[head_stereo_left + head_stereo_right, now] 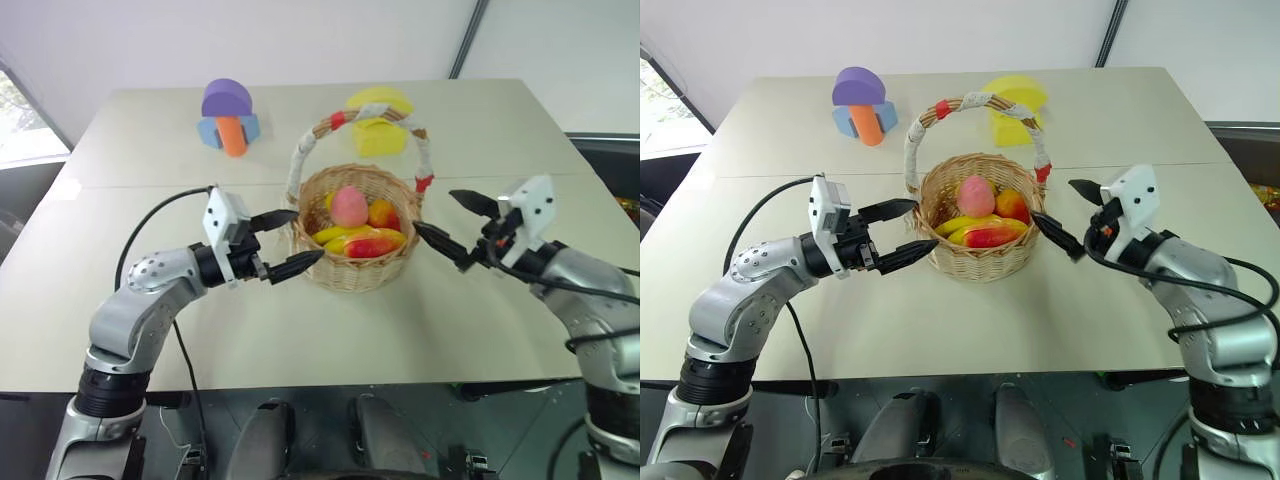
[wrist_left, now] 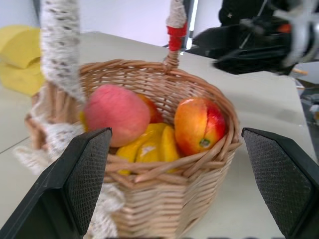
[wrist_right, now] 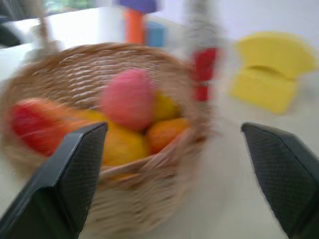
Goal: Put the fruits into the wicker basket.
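The wicker basket (image 1: 355, 235) is set at the middle of the table (image 1: 480, 330), handle arched over it. The fruits are seen inside: a pink peach (image 1: 348, 205) on top at centre, a red-orange mango (image 1: 370, 245) lying at 5 o'clock against the rim, an orange-red piece (image 1: 381, 213) at 3 o'clock, yellow pieces underneath. No loose fruit is seen on the table, but the task is not yet judged done.

The left pincer (image 1: 285, 243) is held at the basket's 9 o'clock, jaws spread wide, empty, just beside the wicker wall. The right pincer (image 1: 455, 222) is at 3 o'clock, jaws likewise spread wide and empty, one tip near the rim; contact cannot be confirmed.

Step in hand is judged as a grasp of the basket's rim by the right pincer. The right pincer should be closed on the rim, the left kept wide so no wicker strand or handle wrap is snagged. The basket is light and could be dragged or tipped by a caught tip. The peach is perched high and could roll out if bumped.

At 11 o'clock the purple, blue and orange foam blocks (image 1: 228, 118) are left alone, as are the yellow foam blocks (image 1: 380, 120) at 12 to 1 o'clock.
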`<state>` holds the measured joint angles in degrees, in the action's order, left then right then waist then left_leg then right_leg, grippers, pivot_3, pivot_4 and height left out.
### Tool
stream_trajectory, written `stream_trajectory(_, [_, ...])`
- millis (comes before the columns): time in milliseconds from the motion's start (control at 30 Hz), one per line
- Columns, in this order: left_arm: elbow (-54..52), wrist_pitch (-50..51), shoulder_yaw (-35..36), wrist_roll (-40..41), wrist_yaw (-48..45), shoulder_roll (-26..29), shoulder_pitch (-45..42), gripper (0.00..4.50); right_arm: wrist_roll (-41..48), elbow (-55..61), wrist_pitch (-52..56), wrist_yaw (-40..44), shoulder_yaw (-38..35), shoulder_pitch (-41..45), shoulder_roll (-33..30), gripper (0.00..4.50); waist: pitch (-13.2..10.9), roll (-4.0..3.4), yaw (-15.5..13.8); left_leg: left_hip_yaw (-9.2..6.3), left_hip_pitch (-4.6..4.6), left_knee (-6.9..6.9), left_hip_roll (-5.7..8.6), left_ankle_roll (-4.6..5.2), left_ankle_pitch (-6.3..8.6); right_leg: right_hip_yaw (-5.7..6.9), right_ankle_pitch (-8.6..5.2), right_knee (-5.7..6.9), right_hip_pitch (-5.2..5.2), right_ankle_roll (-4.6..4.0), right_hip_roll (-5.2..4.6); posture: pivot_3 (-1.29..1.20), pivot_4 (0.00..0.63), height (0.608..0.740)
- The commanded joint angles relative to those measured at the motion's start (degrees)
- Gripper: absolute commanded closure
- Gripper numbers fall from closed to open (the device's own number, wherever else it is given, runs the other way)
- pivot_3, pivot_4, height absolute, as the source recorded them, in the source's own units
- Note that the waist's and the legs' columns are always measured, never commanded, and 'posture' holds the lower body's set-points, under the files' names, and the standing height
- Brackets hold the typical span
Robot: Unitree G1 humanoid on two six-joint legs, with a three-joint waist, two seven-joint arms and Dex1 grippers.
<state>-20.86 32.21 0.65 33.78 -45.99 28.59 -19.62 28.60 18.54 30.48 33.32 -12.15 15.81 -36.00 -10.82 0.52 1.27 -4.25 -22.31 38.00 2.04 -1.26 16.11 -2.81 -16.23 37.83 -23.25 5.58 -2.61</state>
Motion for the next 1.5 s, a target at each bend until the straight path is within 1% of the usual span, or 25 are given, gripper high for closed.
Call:
stream_trajectory(33, [-1.13,-0.54,0.00,0.60,-0.20,0.05,-0.99,0.00,-3.96,-5.85,-4.97,-2.08,1.88,4.95,2.67,0.02,0.00,-0.01,-0.15,0.00,-0.03,0.00,0.01,-0.01,0.00,0.00,0.00,0.02,-0.04,0.00,0.00,0.00,0.150,0.740])
stream_trajectory(67, [-1.35,-0.44,-0.02,0.65,-0.14,0.07,-0.90,0.00,-4.03,-7.38,-5.54,-2.00,2.23,6.16,3.65,0.02,0.00,-0.01,-0.25,0.00,-0.03,0.00,0.02,-0.01,0.00,0.00,0.00,0.03,-0.05,0.00,-0.01,0.00,0.150,0.740])
stream_trajectory(100, [-1.55,-0.33,-0.01,0.75,-0.06,0.07,-0.80,0.00,-3.92,-8.56,-5.68,-2.03,2.30,7.06,4.41,0.53,0.00,-0.01,-0.32,-0.01,-0.05,0.00,0.02,-0.01,0.00,0.00,0.00,0.03,-0.06,0.00,-0.02,0.00,0.150,0.740])
stream_trajectory(167, [-2.17,-0.12,-0.06,0.95,0.18,0.02,-0.40,0.00,-3.94,-10.20,-5.84,-1.90,2.46,8.14,5.32,1.31,0.00,-0.01,-0.48,-0.01,-0.09,0.00,0.03,0.00,0.00,0.00,0.00,0.02,-0.09,0.00,-0.05,0.00,0.150,0.740])
stream_trajectory(367, [-3.70,0.29,-0.26,1.37,1.13,-0.12,0.84,0.00,-1.60,-9.26,-5.42,-0.90,1.05,8.23,6.38,4.36,0.00,-0.01,-0.54,-0.02,-0.13,0.00,0.08,0.03,0.02,-0.02,0.00,-0.05,-0.08,0.00,-0.12,0.00,0.150,0.740])
stream_trajectory(400, [-3.74,0.30,-0.28,1.43,1.22,-0.08,0.87,0.00,-1.37,-8.83,-5.64,-1.01,0.63,8.11,6.43,4.48,0.00,-0.01,-0.54,-0.03,-0.13,0.00,0.07,0.02,0.02,-0.02,0.00,-0.05,-0.08,0.00,-0.11,0.00,0.150,0.740])
stream_trajectory(533, [-3.67,0.43,-0.11,1.64,1.34,0.08,0.77,0.00,-2.19,-6.91,-6.70,-3.48,-2.58,7.18,5.47,4.48,0.00,-0.01,-0.48,-0.04,-0.13,0.00,0.07,0.02,0.01,-0.02,0.00,-0.04,-0.09,0.00,-0.10,0.00,0.150,0.740])
stream_trajectory(667, [-3.39,0.39,-0.08,1.62,1.08,0.08,0.62,0.00,-3.09,-7.43,-6.81,-7.00,-9.12,6.10,2.80,4.48,0.00,-0.01,-0.56,-0.04,-0.13,-0.01,0.07,0.02,0.01,-0.02,0.00,-0.04,-0.09,0.00,-0.11,0.00,0.150,0.740])
stream_trajectory(767, [-2.81,0.14,-0.55,1.42,0.69,-0.17,0.38,0.00,-6.94,-12.19,-8.73,-11.26,-13.48,5.94,-0.02,4.48,0.00,-0.01,-0.67,-0.03,-0.15,-0.01,0.10,0.02,0.02,-0.02,0.00,-0.05,-0.08,0.00,-0.13,0.00,0.150,0.740])
stream_trajectory(867, [-2.15,-0.17,-1.34,1.17,0.30,-0.65,-0.17,0.00,-9.32,-19.38,-10.77,-15.08,-16.85,7.43,-2.25,4.48,0.00,-0.01,-0.60,-0.01,-0.15,-0.01,0.11,0.03,0.02,-0.02,0.00,-0.06,-0.07,0.00,-0.12,0.00,0.150,0.740])
stream_trajectory(967, [-1.78,-0.54,-1.90,0.63,0.25,-0.93,-0.69,0.00,-12.12,-25.51,-13.25,-18.07,-17.68,8.67,-3.71,4.48,-0.01,-0.03,-0.30,0.04,-0.13,-0.01,0.09,0.03,0.02,-0.02,0.00,-0.05,-0.08,0.00,-0.07,0.00,0.150,0.740])
stream_trajectory(1067, [-1.55,-0.73,-1.50,0.60,0.51,-1.06,-1.10,0.00,-11.77,-29.08,-13.83,-20.49,-19.43,10.15,-3.70,4.48,-0.01,-0.09,0.09,0.16,-0.08,-0.02,0.01,0.03,0.01,-0.09,0.00,0.03,-0.11,-0.01,0.00,0.00,0.150,0.740])
stream_trajectory(1133, [-1.65,-0.75,-1.05,0.67,0.57,-0.91,-0.92,0.00,-11.33,-29.86,-13.41,-20.54,-19.87,9.89,-3.91,4.48,0.00,-0.11,0.11,0.21,-0.05,-0.02,0.01,0.03,0.01,-0.13,0.00,0.09,-0.12,-0.01,0.01,0.00,0.150,0.740])
stream_trajectory(1167, [-1.76,-0.77,-0.91,0.67,0.59,-0.80,-0.71,0.00,-11.10,-29.85,-13.22,-20.28,-19.98,9.56,-4.01,3.48,0.00,-0.11,0.06,0.22,-0.04,-0.02,0.01,0.03,0.01,-0.14,0.00,0.10,-0.12,-0.01,0.01,0.00,0.150,0.740])
stream_trajectory(1200, [-1.82,-0.84,-0.86,0.60,0.64,-0.69,-0.47,0.00,-10.87,-29.53,-12.93,-20.18,-20.13,9.14,-4.00,3.17,0.00,-0.12,-0.02,0.22,-0.04,-0.01,0.01,0.03,0.01,-0.14,0.00,0.10,-0.12,-0.01,0.01,0.00,0.150,0.740])
stream_trajectory(1233, [-1.86,-0.90,-0.83,0.57,0.69,-0.64,-0.27,0.00,-10.78,-29.15,-12.81,-20.16,-20.26,8.71,-3.97,2.70,0.00,-0.12,-0.09,0.22,-0.04,-0.01,0.01,0.03,0.01,-0.14,0.00,0.10,-0.12,-0.01,0.01,0.00,0.150,0.740])
stream_trajectory(1267, [-1.86,-0.98,-0.80,0.54,0.72,-0.57,-0.11,0.00,-10.92,-28.36,-12.75,-20.25,-20.27,8.04,-3.95,2.12,0.00,-0.12,-0.16,0.22,-0.05,-0.01,0.02,0.04,0.01,-0.14,0.00,0.09,-0.12,-0.01,0.00,0.00,0.150,0.740])
stream_trajectory(1333, [-1.61,-1.19,-0.42,0.41,0.90,-0.36,0.21,0.00,-10.97,-26.29,-13.15,-19.97,-20.84,6.22,-4.04,1.20,0.00,-0.12,-0.30,0.21,-0.05,-0.01,0.02,0.04,0.01,-0.14,0.00,0.09,-0.11,0.00,-0.01,0.00,0.150,0.740])
stream_trajectory(1400, [-1.17,-1.37,0.31,0.28,1.24,-0.11,0.45,0.00,-10.48,-24.05,-13.22,-19.54,-21.95,4.30,-4.20,1.20,0.00,-0.12,-0.40,0.21,-0.06,-0.01,0.02,0.04,0.02,-0.14,0.00,0.09,-0.11,-0.01,-0.02,0.00,0.150,0.740])
stream_trajectory(1500, [0.22,-1.49,2.73,0.44,2.11,0.79,1.48,0.00,-8.48,-19.84,-13.50,-17.65,-25.59,-0.33,-4.54,1.20,0.00,-0.12,-0.53,0.21,-0.07,-0.01,0.03,0.06,0.02,-0.14,0.00,0.08,-0.11,0.00,-0.03,0.00,0.150,0.740])
